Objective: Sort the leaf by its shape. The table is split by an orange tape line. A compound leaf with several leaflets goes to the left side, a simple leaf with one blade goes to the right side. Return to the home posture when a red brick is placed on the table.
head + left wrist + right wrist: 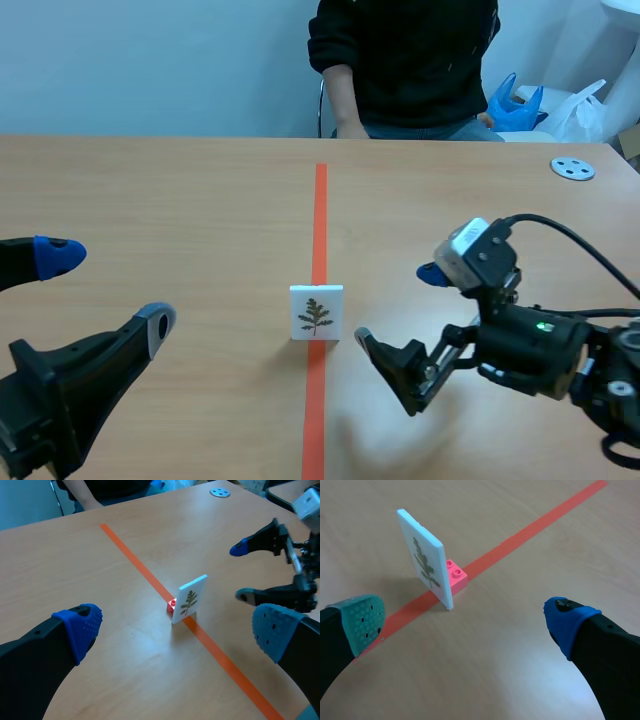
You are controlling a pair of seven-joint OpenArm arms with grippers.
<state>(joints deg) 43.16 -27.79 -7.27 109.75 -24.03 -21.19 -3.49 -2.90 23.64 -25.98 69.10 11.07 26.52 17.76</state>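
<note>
Standing upright on the orange tape line (318,210), the white square card printed with a green leaf (316,312) sits midway between the left and right edges of the light wooden desk (180,200), nearer its near edge than its far one. You can see a small red plastic brick (455,576) touching the card's back face and resting on the tape.

Your left gripper (108,290) hangs over the desk's near left part with its fingers spread wide and nothing between them. In its wrist view the card (189,599) stands ahead of the gap, closer to neither pad, with the brick (171,606) just behind it.

Your right gripper (398,306) is just beside the card on the right of the tape, fingers also wide apart and empty. From its own camera the card (425,557) stands ahead of the fingers, toward the green-padded one, apart from both.

The leaf shows many small side lobes or leaflets; you cannot tell which.

A grey round disc with holes (572,168) lies near the desk's far right corner. A person in a dark top (410,60) sits at the far edge.
</note>
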